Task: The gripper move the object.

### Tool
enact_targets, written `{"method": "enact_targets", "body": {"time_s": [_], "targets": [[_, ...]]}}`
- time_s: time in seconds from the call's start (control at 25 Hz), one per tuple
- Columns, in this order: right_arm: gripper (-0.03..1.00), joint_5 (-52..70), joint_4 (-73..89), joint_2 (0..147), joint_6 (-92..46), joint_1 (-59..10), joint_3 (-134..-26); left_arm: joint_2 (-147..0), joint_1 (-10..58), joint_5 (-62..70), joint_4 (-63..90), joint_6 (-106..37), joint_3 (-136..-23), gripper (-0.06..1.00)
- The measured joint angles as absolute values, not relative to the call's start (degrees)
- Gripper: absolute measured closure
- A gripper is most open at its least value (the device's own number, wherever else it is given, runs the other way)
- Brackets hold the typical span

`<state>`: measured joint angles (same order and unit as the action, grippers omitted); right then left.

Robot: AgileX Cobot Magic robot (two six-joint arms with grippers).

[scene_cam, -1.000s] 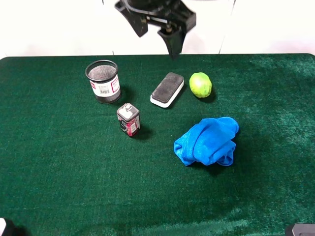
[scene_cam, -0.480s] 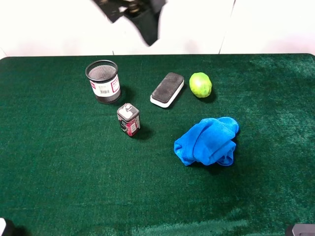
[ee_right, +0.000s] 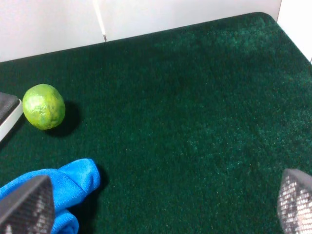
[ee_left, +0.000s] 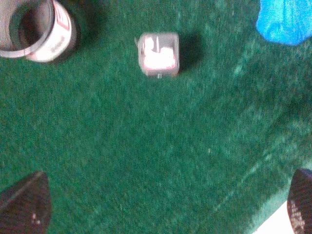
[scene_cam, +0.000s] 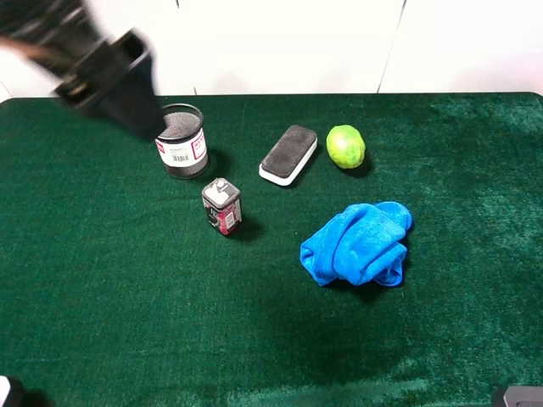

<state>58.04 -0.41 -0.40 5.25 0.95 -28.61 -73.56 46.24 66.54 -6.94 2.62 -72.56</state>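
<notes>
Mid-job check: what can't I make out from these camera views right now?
- Left gripper: a motion-blurred smear in the high view; the wrist view's edge crops both fingertips.
- Mesh cup: the blurred arm covers the left edge of its rim in the high view.
- Small can: label unreadable, wrist view blurred.
- Eraser: cut by the right wrist view's edge.

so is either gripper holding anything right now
Nothing is held. The left gripper has its jaws spread wide above bare felt, and the right gripper is likewise open over the green table with nothing between them.
</notes>
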Motion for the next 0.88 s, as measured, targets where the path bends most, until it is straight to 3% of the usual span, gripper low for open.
{"method": "enact_targets", "body": {"time_s": [0.24,0.68,0.88], "targets": [[0.27,58.04,-0.41,-0.4,5.25,0.95,-28.61,-64.84,46.24,66.57,-6.84,3.46,-65.64,-0.05],[0.27,58.09,-0.35,-0.4,5.25,0.95,-28.61,-49.08,46.04,66.71,-6.11,3.46,-63.12,-0.05],[0.27,58.09,-0.35,-0.4,5.25,0.95,-28.61,-39.59,37.84,66.71,-3.96,3.4,-57.11,-0.05]]}}
